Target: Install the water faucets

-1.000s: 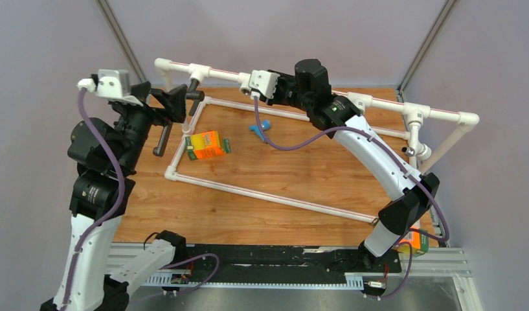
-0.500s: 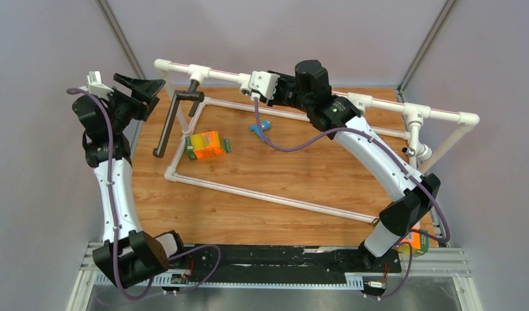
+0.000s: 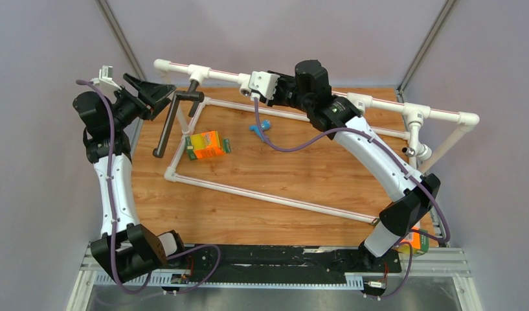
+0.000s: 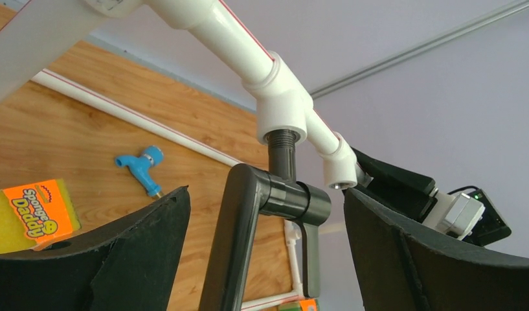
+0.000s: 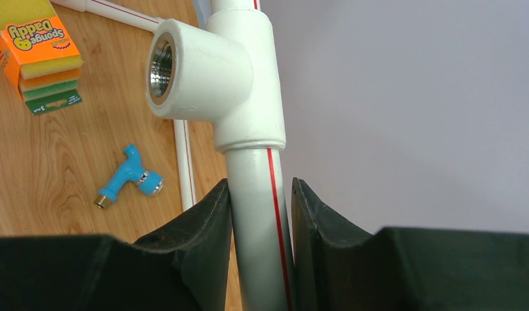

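Note:
The long dark-brown L-shaped faucet hangs from a tee socket of the white pipe frame, its threaded stem in the socket. In the left wrist view the faucet stands between my wide-open jaws, untouched. My left gripper is open just left of it. My right gripper is shut on the frame's top pipe, just right of an empty tee socket. A small blue faucet lies on the table, also shown in the right wrist view.
An orange sponge box lies inside the frame's lower rectangle, near the dark faucet's tip. The white pipe frame spans the wooden table, with further tee sockets on the right. Another orange box sits by the right arm's base.
My left gripper pulled back to the left from the dark faucet, then swung slightly back toward it. The faucet stays hanging in the socket. The right arm has not moved.

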`<action>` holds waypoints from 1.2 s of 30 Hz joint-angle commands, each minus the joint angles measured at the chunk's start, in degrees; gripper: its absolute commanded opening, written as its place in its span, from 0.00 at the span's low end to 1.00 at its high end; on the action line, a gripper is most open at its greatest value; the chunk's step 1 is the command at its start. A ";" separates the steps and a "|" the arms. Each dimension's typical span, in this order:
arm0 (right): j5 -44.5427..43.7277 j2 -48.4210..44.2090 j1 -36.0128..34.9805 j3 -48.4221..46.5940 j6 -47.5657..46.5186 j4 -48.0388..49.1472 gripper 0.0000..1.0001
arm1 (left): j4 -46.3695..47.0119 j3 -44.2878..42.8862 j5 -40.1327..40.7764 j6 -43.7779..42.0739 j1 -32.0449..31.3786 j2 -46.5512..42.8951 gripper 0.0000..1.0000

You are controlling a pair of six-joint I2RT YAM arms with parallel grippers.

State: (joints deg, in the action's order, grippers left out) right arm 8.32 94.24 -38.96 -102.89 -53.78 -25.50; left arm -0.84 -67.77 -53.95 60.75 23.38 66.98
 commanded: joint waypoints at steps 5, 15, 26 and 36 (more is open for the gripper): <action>5.57 0.25 -2.35 1.73 7.46 -6.50 0.00 | 6.09 1.41 -4.84 2.25 -0.08 3.33 0.90; 5.48 0.51 -2.35 1.55 7.37 -6.58 0.00 | 23.05 5.70 -6.86 16.05 -3.07 7.55 0.84; 5.22 0.69 -2.35 1.55 7.46 -6.58 0.00 | 42.76 8.44 -7.31 32.58 -6.85 10.71 0.72; 5.31 0.68 -2.35 1.55 7.55 -6.58 0.00 | 42.95 8.36 -5.99 33.04 -7.29 9.31 0.31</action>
State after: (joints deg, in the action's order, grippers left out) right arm 8.60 94.17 -39.05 -102.89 -53.80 -25.67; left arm 38.02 -58.22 -60.42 93.10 16.78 77.95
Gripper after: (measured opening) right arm 0.361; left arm 0.430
